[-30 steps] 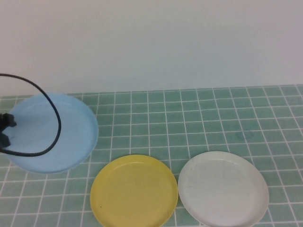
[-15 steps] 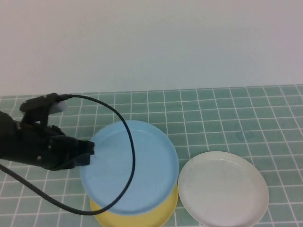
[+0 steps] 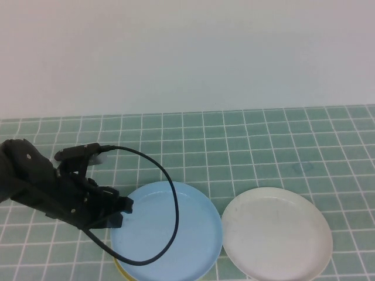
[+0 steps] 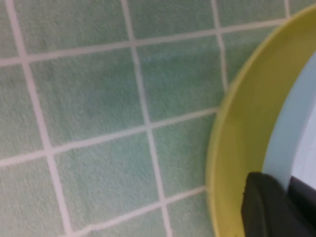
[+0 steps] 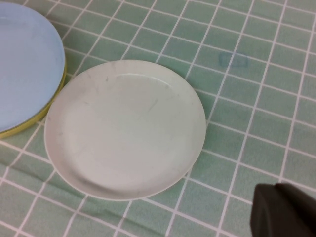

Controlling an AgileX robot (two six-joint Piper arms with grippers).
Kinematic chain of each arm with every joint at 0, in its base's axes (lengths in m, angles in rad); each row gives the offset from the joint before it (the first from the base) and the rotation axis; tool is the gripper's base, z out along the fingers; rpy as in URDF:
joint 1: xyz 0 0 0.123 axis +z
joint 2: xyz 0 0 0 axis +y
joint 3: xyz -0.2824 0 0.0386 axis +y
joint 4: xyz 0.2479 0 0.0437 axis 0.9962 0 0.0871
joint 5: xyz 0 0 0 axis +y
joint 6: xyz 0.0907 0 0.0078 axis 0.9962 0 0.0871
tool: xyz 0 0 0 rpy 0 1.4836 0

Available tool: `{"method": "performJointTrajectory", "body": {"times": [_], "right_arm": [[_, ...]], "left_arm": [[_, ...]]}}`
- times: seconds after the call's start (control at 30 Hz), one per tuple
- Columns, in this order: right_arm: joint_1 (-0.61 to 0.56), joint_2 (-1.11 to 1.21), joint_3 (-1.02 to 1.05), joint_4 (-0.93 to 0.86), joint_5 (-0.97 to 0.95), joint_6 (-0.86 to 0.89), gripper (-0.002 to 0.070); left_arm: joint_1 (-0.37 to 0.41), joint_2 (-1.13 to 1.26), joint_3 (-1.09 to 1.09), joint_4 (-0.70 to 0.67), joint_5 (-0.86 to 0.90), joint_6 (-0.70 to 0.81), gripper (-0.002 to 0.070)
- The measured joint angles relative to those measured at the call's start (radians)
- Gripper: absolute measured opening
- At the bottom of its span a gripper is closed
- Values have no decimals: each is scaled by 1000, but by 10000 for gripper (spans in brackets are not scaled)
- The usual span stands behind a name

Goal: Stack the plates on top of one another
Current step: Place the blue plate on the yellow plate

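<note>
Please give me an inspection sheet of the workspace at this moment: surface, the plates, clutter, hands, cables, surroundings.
Surface: green tiled mat, white grid lines.
Job's things: light blue plate lies on the yellow plate, only its rim showing; white plate alone on the mat beside them, on the right.
Clutter: nothing seen.
Hands: left hand at the blue plate's left rim, shut on it; right hand above the mat near the white plate.
Cables: black cable loops over the blue plate.
Surroundings: plain white wall.

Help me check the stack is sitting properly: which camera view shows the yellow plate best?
The left wrist view: the yellow plate shows a broad arc of rim under the blue plate, held by the left gripper. The high view and the right wrist view show only slivers. The right gripper hangs over the table.
</note>
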Motion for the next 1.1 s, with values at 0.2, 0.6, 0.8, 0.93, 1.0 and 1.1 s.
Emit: {"method": "performJointTrajectory", "body": {"times": [0.2,0.6,0.8,0.93,1.0,1.1], "right_arm": [[0,0,0,0,0,0,-2],[0,0,0,0,0,0,-2],[0,0,0,0,28,4,0],[0,0,0,4,67,7,9],[0,0,0,9,77,7,11],[0,4,0,18,79,7,12]], "left_arm": [[0,9,0,27,-10,0,6],[0,9,0,35,5,-28,228],[0,-2,0,50,2,-99,255],[0,-39,0,144,-3,-168,179],[0,-70,0,197,-13,-209,121],[2,-143,0,258,-40,-266,38]]}}
